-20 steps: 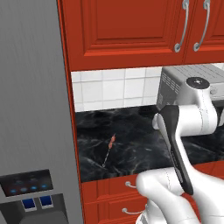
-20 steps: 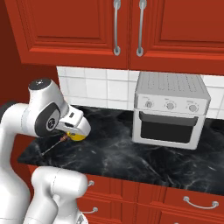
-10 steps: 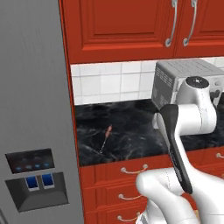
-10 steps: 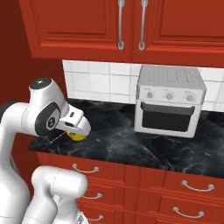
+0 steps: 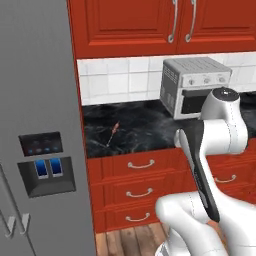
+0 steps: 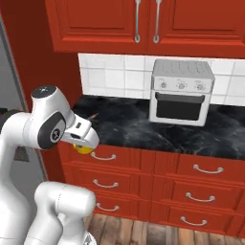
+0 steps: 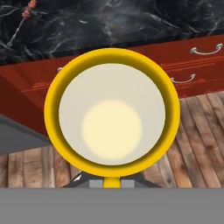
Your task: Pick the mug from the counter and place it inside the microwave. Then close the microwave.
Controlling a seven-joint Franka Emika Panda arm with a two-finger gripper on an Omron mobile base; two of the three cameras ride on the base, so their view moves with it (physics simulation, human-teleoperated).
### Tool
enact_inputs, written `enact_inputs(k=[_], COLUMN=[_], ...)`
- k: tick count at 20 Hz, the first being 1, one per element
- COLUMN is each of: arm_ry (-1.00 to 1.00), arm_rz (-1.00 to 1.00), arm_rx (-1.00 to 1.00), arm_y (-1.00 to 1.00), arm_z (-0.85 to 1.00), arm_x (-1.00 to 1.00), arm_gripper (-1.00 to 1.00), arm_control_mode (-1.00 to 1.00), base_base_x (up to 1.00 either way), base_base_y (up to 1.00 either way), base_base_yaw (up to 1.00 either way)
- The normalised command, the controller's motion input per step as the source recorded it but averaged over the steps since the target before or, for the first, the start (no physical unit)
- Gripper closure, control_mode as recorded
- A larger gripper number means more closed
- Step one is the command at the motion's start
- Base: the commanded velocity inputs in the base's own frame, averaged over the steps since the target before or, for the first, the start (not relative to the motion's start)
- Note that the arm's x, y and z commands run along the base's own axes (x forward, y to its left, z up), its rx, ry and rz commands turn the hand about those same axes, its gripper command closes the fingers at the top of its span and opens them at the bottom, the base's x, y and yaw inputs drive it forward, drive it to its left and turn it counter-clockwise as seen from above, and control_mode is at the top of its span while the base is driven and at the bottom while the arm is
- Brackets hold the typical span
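Mug (image 7: 112, 118) is already off the counter (image 6: 143, 127), clamped in the jaws and carried out in front of the red drawers (image 6: 191, 177), so what's left is setting it inside the microwave and shutting the door.

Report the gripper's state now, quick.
Gripper: closed on the yellow mug, held off the counter.

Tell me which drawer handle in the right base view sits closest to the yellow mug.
The top-left drawer handle, right beside the mug held in the gripper; the others sit lower or farther right.
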Motion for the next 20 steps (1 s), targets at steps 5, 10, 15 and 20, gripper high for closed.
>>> enact_inputs(k=[5,10,15,20], arm_ry=[0.00,0.00,0.00,0.00], arm_rz=[0.00,0.00,0.00,0.00], arm_rx=[0.00,0.00,0.00,0.00], arm_y=[0.00,0.00,0.00,0.00], arm_z=[0.00,0.00,0.00,0.00], arm_x=[0.00,0.00,0.00,0.00], arm_gripper=[1.00,1.00,1.00,1.00], arm_control_mode=[1.00,1.00,1.00,1.00], base_base_x=[-0.59,-0.33,-0.39,-0.84], base_base_y=[-0.29,-0.20,-0.05,0.33], base_base_yaw=[-0.27,-0.31,-0.30,-0.24])
